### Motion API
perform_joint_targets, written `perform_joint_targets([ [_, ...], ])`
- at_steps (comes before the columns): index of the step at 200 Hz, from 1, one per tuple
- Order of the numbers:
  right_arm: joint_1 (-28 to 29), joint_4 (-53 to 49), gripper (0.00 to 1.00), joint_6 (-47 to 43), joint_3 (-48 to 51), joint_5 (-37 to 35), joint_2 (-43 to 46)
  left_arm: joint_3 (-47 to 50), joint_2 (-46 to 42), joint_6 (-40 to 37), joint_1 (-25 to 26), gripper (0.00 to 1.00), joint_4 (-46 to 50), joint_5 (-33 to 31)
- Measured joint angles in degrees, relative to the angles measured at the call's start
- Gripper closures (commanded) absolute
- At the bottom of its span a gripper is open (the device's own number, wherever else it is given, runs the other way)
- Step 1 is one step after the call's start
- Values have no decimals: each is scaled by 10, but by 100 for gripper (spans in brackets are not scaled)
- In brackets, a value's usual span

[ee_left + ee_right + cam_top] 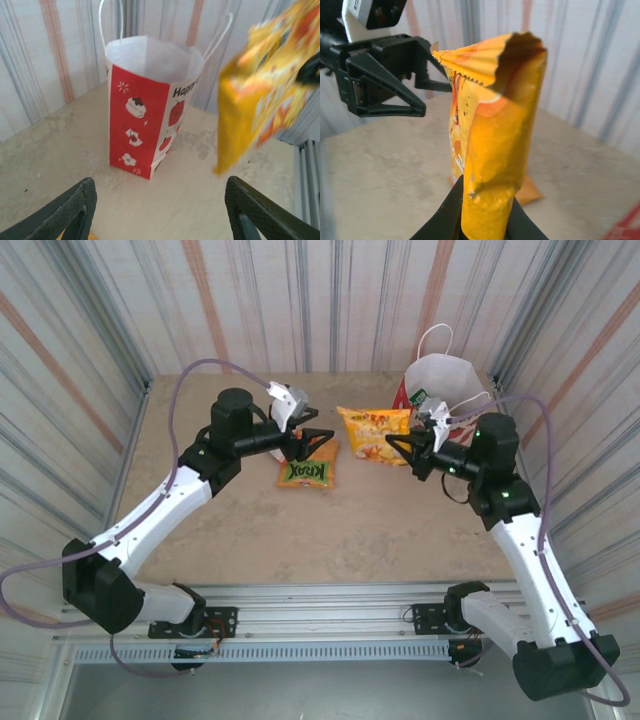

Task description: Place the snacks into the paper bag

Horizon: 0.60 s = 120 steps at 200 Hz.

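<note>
Three snacks (375, 432) are outside the paper bag (445, 375), which stands upright and open at the tabletop's (300, 530) far right. Our right claw (403, 449) pinches the yellow packet (490, 125) by one end, raised, we judge, to clear the rim. Our left claw (306, 440) hangs spread over the KRAX packet (308, 473).

**A:** Route into the paper bag (140, 125)?
**B:** Mouth open, facing up. The yellow packet (375, 433) hangs between the left gripper (312, 443) and the bag, blocking that side. The table (330, 540) toward the near edge is free.
</note>
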<state>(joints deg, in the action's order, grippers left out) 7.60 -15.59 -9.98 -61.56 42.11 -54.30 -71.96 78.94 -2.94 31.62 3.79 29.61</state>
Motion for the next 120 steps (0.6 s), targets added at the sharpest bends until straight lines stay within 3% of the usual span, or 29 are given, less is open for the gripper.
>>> perform_joint_targets([
  [61,-137,-91,95,-194,-184,0,-125,-98,81,-29,-23,30,114,-9],
  [120,-179,-153,96,-367,-303,-40,-244,-173,144,-68,-24,31,189,-8],
])
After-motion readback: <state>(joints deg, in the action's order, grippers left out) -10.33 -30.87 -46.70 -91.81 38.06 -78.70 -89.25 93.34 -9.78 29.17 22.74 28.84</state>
